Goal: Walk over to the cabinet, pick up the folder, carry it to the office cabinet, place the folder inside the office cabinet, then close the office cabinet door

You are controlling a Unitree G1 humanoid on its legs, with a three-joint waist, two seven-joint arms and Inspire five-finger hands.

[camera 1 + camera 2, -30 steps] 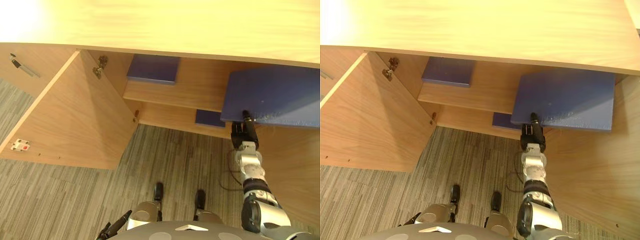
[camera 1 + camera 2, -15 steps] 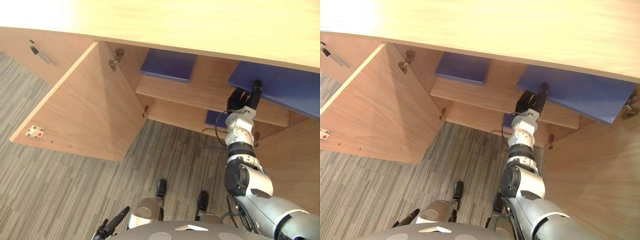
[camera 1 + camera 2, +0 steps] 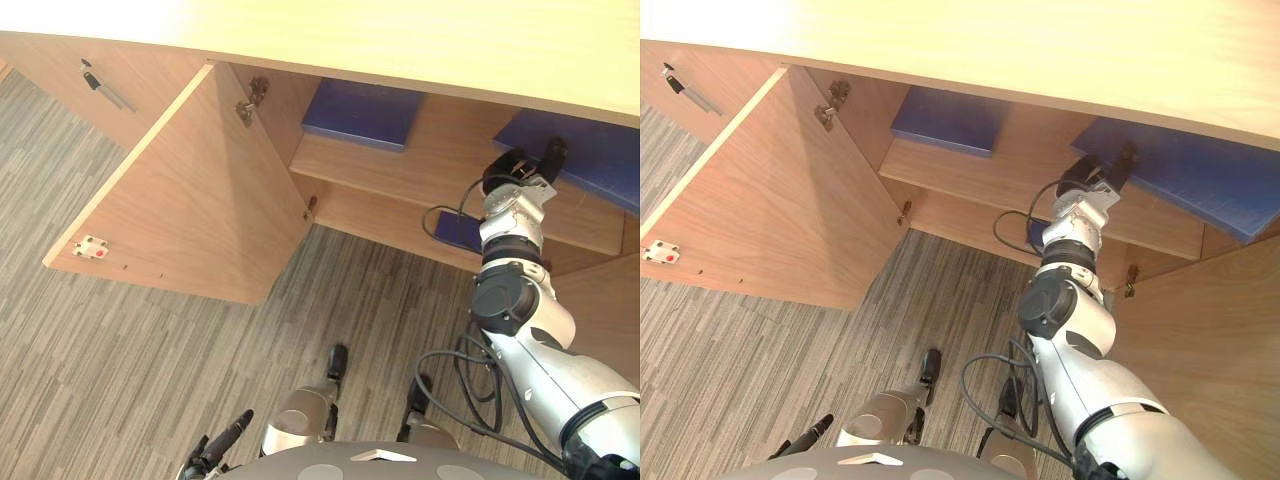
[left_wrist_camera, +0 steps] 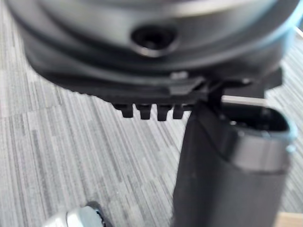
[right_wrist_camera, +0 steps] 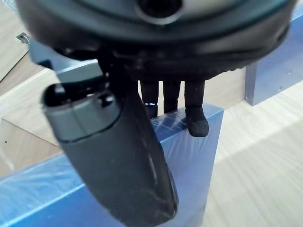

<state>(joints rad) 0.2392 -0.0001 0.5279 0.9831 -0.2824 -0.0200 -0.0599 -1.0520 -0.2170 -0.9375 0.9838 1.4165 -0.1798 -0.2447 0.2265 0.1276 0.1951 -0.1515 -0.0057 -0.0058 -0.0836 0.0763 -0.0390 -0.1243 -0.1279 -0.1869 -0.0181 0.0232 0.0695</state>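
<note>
The blue folder point(image 3: 592, 152) lies on the right part of the cabinet's upper shelf point(image 3: 420, 175). My right hand point(image 3: 512, 172) is at the folder's near left corner, reaching into the cabinet. In the right wrist view the thumb point(image 5: 123, 156) crosses the blue folder point(image 5: 194, 161) and the fingertips point(image 5: 196, 125) rest against it near its edge, so the hand is pinched on it. My left hand point(image 3: 222, 447) hangs low over the carpet, with relaxed fingers point(image 4: 151, 111) and nothing in it.
A second blue folder point(image 3: 365, 112) lies on the left of the same shelf, and a third point(image 3: 458, 232) on the shelf below. The left cabinet door point(image 3: 190, 200) stands wide open; the right door point(image 3: 1200, 330) is open beside my arm. Grey striped carpet point(image 3: 120, 360) lies in front.
My right arm has reached deeper into the cabinet, and the folder went from hanging before the opening to lying on the upper shelf. The camera has also shifted.
</note>
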